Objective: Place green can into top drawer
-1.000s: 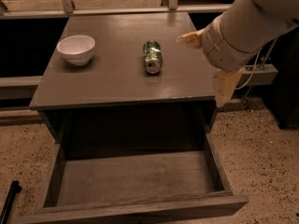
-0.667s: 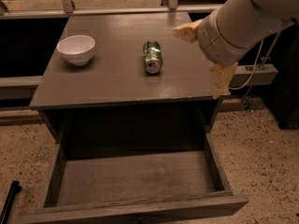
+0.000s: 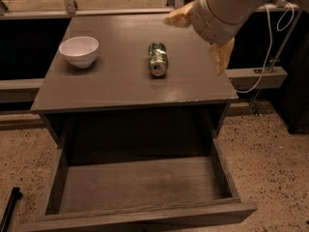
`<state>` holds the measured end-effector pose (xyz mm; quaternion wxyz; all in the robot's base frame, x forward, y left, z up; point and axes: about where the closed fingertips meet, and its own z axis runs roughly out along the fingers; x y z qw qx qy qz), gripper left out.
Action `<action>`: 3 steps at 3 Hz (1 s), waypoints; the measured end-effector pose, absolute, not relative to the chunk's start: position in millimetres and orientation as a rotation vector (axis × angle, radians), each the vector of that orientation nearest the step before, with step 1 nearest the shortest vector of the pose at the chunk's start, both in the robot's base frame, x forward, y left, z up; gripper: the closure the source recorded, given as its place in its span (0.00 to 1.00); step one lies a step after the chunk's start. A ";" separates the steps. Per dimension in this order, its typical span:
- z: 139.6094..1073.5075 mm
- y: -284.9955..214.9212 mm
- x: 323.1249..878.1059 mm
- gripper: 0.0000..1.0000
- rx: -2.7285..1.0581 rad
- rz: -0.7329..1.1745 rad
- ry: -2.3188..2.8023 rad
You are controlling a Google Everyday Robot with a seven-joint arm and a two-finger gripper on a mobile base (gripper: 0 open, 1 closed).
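Note:
The green can (image 3: 158,59) lies on its side in the middle of the cabinet top (image 3: 116,86), its silver end facing me. The top drawer (image 3: 140,185) is pulled out wide below, and its flat bottom is bare. My gripper (image 3: 199,36) is open, above the right part of the cabinet top, to the right of the can and apart from it. One pale finger (image 3: 177,18) points left at the back, the other (image 3: 220,56) hangs nearer the right edge. Nothing is between them.
A white bowl (image 3: 78,50) stands at the left of the cabinet top. A white cable (image 3: 270,57) hangs at the right beside a grey rail. A dark rod (image 3: 9,208) lies on the speckled floor at lower left.
My arm and gripper have moved left and toward the back, from beyond the cabinet's right edge to over its right part, nearer the can. The can, bowl and drawer have not moved.

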<state>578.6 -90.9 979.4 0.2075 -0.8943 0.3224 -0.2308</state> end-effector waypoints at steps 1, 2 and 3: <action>997.7 -66.0 620.5 0.00 -2.623 -0.737 0.648; 983.6 -53.4 660.3 0.00 -2.735 -0.774 0.508; 950.0 -58.3 693.3 0.00 -2.837 -0.785 0.445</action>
